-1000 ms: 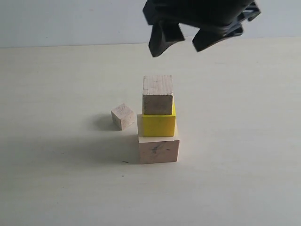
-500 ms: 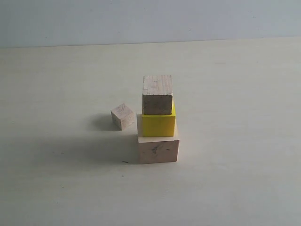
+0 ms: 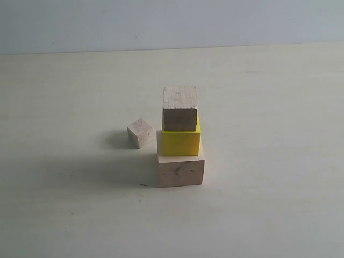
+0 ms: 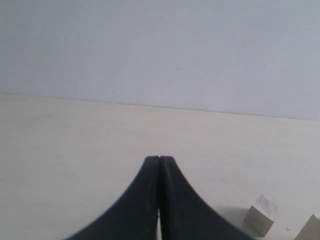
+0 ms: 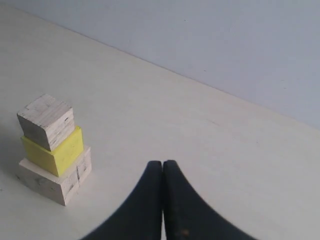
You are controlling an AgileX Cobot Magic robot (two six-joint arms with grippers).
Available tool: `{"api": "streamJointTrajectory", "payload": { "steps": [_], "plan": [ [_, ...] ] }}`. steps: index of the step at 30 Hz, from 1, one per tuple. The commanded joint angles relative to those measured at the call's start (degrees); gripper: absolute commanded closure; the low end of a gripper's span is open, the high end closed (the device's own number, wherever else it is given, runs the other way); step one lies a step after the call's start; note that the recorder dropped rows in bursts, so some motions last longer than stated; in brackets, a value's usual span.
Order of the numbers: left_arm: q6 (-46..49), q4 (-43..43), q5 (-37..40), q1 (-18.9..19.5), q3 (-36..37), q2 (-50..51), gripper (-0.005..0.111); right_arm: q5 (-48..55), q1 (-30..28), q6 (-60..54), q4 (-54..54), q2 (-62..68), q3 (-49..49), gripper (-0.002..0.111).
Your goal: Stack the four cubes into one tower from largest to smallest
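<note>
Three cubes are stacked on the tabletop [image 3: 269, 161]: large wood cube [image 3: 181, 172], yellow cube [image 3: 181, 142], medium wood cube [image 3: 180, 110] on top. The small wood cube [image 3: 140, 133] sits just beside the stack, on its left. The left gripper [image 4: 159, 160] and right gripper [image 5: 162, 163] are pressed together, empty.

Small cube [image 3: 140, 133] sits just left of three-cube tower [image 3: 181, 142].

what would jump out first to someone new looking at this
The yellow cube stands out, sandwiched between the large wood cube below and the medium wood cube on top, mid-table. The small wood cube sits alone beside them, to their left in the exterior view, not yet placed.
</note>
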Motion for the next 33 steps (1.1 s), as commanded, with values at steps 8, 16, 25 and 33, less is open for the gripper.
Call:
{"api": "streamJointTrajectory", "payload": {
  "steps": [8,16,25,33],
  "plan": [
    [-0.12,0.25,-0.53,-3.62,-15.27,17.96,0.107,-6.24,-0.2,1.39,-1.02,-8.79,8.13,0.108],
    [-0.12,0.25,-0.53,-4.27,-25.68,27.21,0.107,-8.35,-0.2,2.26,-1.34,-10.47,11.31,0.108],
    [-0.12,0.25,-0.63,-4.27,-31.25,30.4,0.107,-9.31,-0.07,2.37,-1.34,-14.6,14.43,0.108],
    [-0.12,0.25,-0.63,-4.27,-31.25,30.4,0.107,-11.79,-0.07,2.37,-1.22,-18.18,18.18,0.108]
  ]
}}
